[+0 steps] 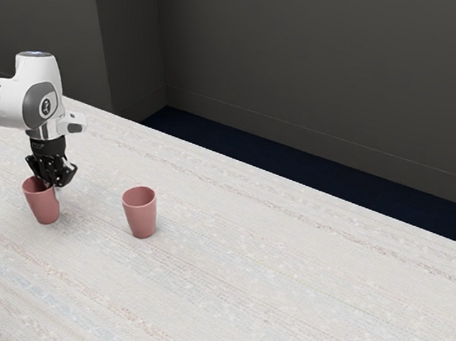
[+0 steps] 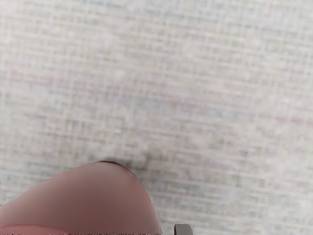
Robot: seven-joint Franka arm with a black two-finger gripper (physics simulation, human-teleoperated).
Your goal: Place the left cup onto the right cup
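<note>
Pink and tapered, the left cup [image 1: 41,202] sits mouth-up on the pale, woven-looking surface [image 1: 279,293] toward the exterior view's left; the black claw [image 1: 51,177] is right down at its rim, hanging from the white arm [image 1: 20,99]; whether the claw is clamped on that rim or merely against it, I cannot tell; the right cup [image 1: 140,212], same pink and same tapered shape, stands mouth-up just beside it toward the exterior view's right, the two clearly apart; from the wrist view, the left cup [image 2: 83,200] looms just under the hand, with the surface [image 2: 195,73] spread beyond it.
</note>
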